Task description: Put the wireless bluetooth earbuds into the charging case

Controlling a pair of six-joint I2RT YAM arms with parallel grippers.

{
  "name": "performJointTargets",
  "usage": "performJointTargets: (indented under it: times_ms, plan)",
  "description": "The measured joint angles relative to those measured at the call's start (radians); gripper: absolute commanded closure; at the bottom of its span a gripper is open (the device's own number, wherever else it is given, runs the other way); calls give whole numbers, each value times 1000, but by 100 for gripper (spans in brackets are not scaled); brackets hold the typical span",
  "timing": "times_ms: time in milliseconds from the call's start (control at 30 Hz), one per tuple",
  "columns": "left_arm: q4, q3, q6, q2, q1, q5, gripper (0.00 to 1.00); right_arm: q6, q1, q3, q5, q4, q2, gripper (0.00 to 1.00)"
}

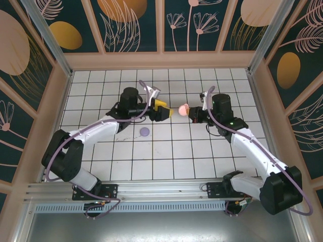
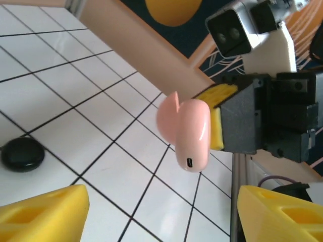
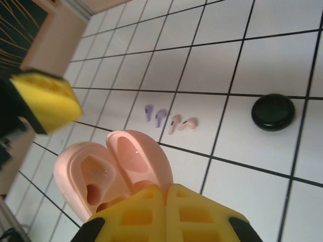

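Right gripper (image 3: pixel 165 201) has its two yellow fingers pressed onto one end of a pale pink charging case (image 3: pixel 113 169) and holds it in the air above the middle of the white tiled table (image 1: pixel 202 161). The case is glossy and rounded like a pebble, with its lid swung back. Two moulded hollows show inside. Whether anything sits in them is hard to tell. From the left wrist camera, the smooth outer shell carries a small dark charging port (image 2: pixel 189 163) at its lower end.

Seen from the right wrist camera, four tiny stemmed earbuds lie flat in a loose row on the table beneath the case. The lilac earbuds (image 3: pixel 160 117) lie side by side. The pink earbuds (image 3: pixel 174 123) are just to their right, almost touching each other. A dark grid line appears to run between the two pairs.

Well apart from them, further right, a glossy black disc (image 3: pixel 273 112) rests on a grid line. In the overhead view a small lilac disc (image 1: pixel 145 132) lies on the tiles near the left arm.

Left gripper (image 1: pixel 163 109) faces the case from the other side. Its yellow fingers are spread wide with nothing between them, near the case but not touching it.

The right gripper's fingers cover the near end of the case. One left finger is a blurred yellow block at the edge of the right wrist view. From above, the case is just a small pink blob.
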Motion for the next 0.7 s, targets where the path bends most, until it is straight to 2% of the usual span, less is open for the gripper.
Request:
performJointTargets:
  times_ms: [167,367,500,700]
  plan:
    - [-257,172,187,13,0,22,15,-127,77,59,73,-68,63,100]
    - [-478,206,327,43,0,38,15,-262,175,118,172,-126,155,100]
    - [-579,206,382,58,0,42,17,-311,187,119,196,-143,164,100]
    - [-640,206,422,69,0,82,22,-342,190,119,194,-142,150,100]
